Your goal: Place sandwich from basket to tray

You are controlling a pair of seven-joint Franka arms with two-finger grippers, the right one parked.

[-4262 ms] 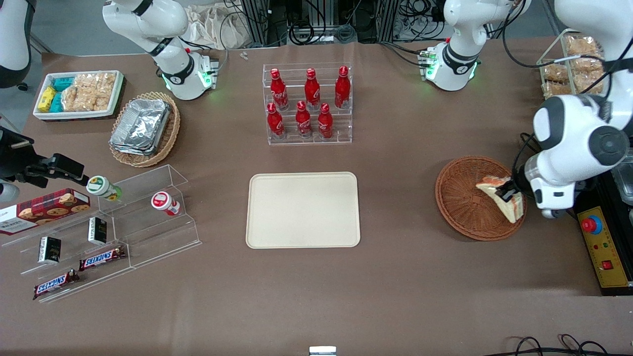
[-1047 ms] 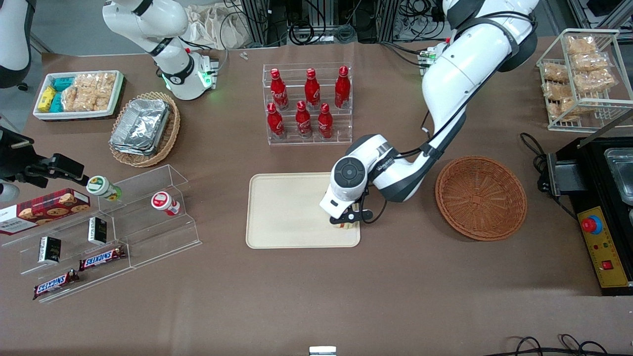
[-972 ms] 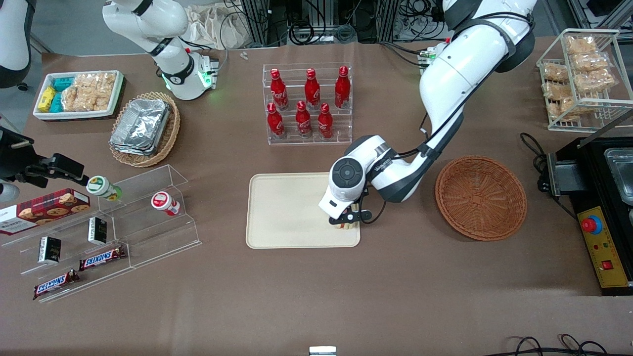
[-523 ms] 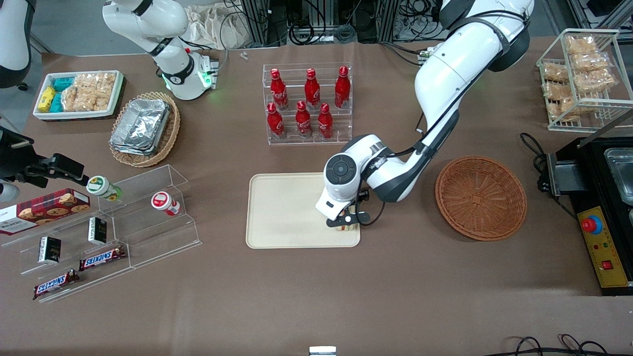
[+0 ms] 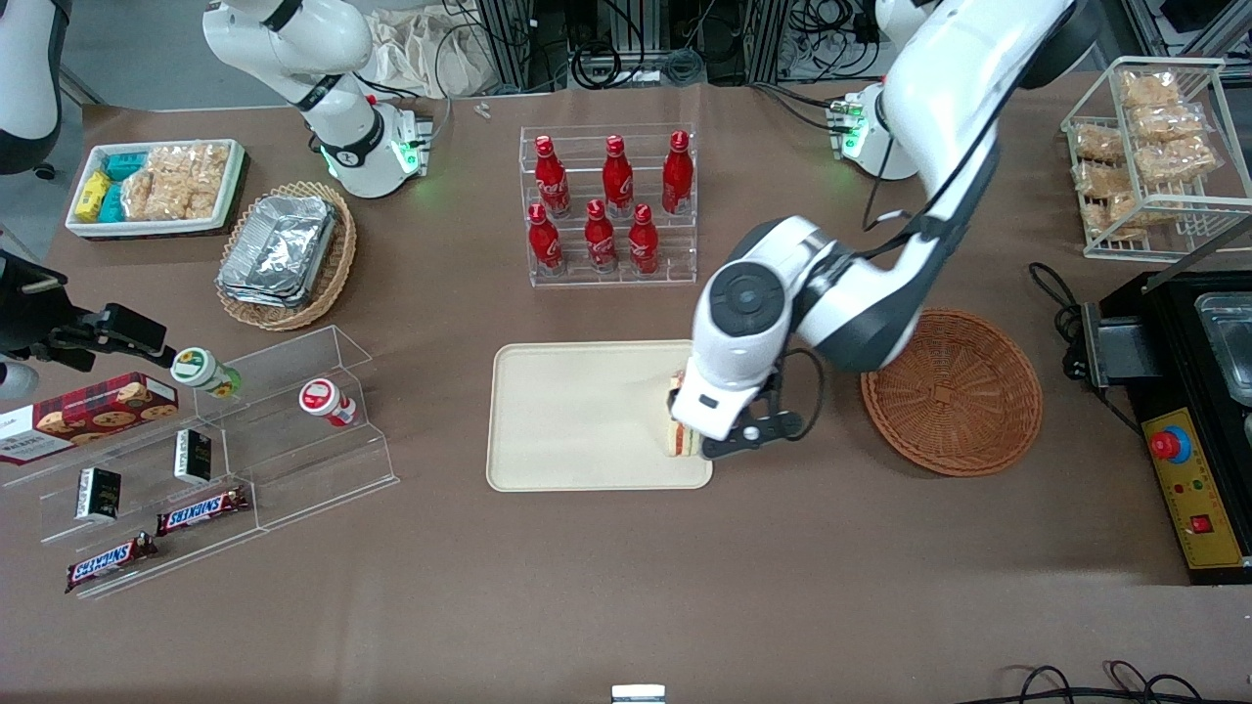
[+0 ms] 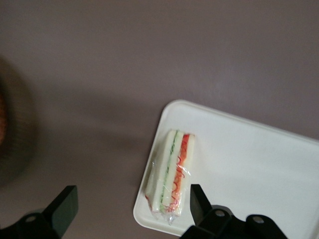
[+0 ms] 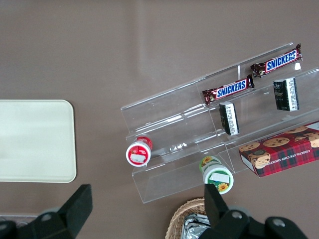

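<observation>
On tray corner: sandwich, below wide-open pincer, released.

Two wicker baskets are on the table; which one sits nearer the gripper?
The round reddish-brown basket, empty, beside the tray. The gripper hangs open above the sandwich. The tan oval basket holds foil containers.

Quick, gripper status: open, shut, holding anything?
Gripper: open, holding nothing, raised above the sandwich, which lies on the tray near its corner.
</observation>
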